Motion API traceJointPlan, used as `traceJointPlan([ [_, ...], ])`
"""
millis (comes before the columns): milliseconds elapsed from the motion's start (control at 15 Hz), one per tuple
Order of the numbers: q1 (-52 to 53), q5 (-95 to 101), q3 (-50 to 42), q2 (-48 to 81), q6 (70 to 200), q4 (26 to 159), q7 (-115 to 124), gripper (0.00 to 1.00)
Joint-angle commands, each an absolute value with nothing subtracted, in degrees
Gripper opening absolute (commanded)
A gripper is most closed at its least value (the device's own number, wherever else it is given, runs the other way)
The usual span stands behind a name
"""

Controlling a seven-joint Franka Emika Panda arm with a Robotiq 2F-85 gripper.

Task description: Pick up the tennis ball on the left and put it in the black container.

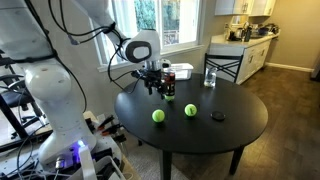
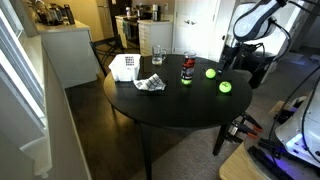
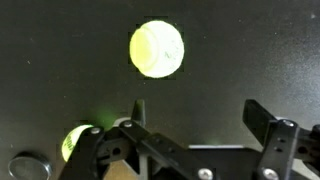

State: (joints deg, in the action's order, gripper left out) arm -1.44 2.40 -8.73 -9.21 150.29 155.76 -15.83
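Though close, tennis ball [image 1: 158,115] outside pincer [image 1: 156,89].

Round black table [image 1: 240,135] - tennis ball [image 1: 158,115] near front-left, twin ball [image 1: 190,109] just right of it, flat black disc [image 1: 217,117] further right. Gripper [image 1: 154,88] hovers over left part beside black container [image 1: 168,88] - clear glass [image 1: 210,78] behind.

Daylight floods through the far window [image 1: 165,25], blown out to white; the black table [image 1: 235,125] carries a faint sheen in both exterior views; all 3 pictures are soft and low-detail; the wrist view is dim.
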Motion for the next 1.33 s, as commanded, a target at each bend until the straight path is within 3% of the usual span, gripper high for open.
traceJointPlan([
  [0,-2.7,1.5,-8.2,-4.9,149.0,154.6,-15.7,1.00],
  [1267,-8.2,14.6,-9.6,2.4,151.5,154.5,-7.2,1.00],
])
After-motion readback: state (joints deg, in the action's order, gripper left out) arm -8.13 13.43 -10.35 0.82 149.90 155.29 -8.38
